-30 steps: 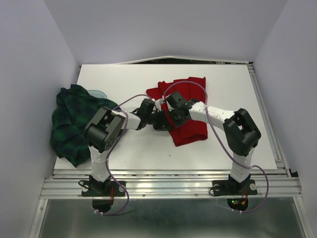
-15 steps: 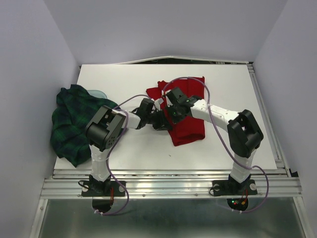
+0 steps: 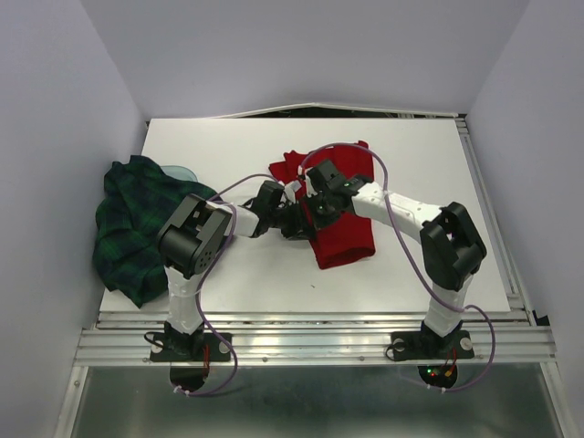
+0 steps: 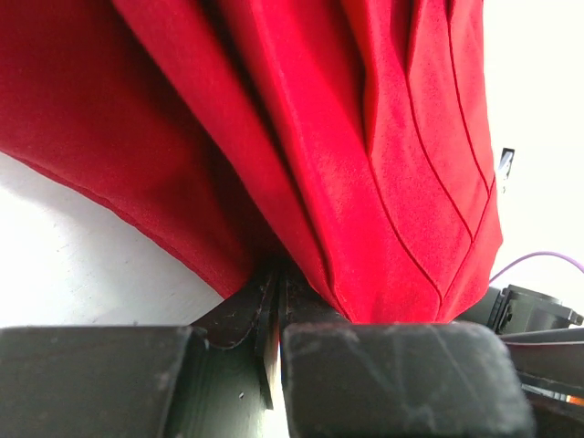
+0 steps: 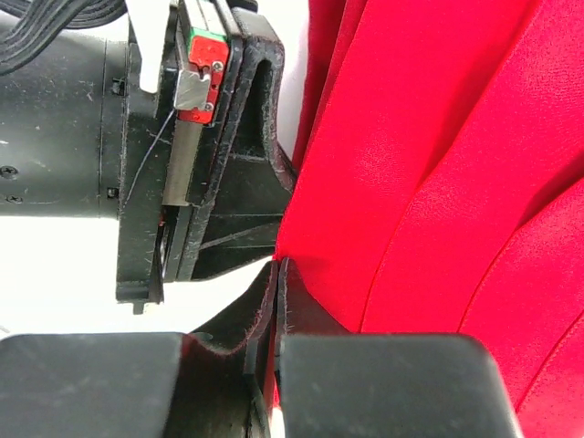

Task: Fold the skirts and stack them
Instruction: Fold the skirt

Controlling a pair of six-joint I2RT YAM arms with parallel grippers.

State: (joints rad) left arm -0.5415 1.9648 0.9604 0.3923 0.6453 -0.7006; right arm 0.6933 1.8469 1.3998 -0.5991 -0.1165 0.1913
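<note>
The bright red pleated skirt (image 3: pixel 345 214) lies partly folded in the middle of the white table (image 3: pixel 411 155). My left gripper (image 3: pixel 299 225) is at the skirt's left edge and is shut on a fold of the red cloth (image 4: pixel 365 164), its jaws pressed together (image 4: pixel 278 278). My right gripper (image 3: pixel 319 206) is right beside it, also shut on the red skirt's edge (image 5: pixel 429 182), jaws together (image 5: pixel 278 274). The left gripper's body (image 5: pixel 210 155) shows close by in the right wrist view. The green and navy plaid skirt (image 3: pixel 137 224) lies crumpled at the table's left edge.
A pale round object (image 3: pixel 181 171) peeks out behind the plaid skirt. Grey walls enclose the table on the left, far and right sides. A metal rail (image 3: pixel 319 338) runs along the near edge by the arm bases.
The right arm has shifted slightly left and away, and the red skirt's far right corner has drawn in to the left. The left arm has barely moved.
</note>
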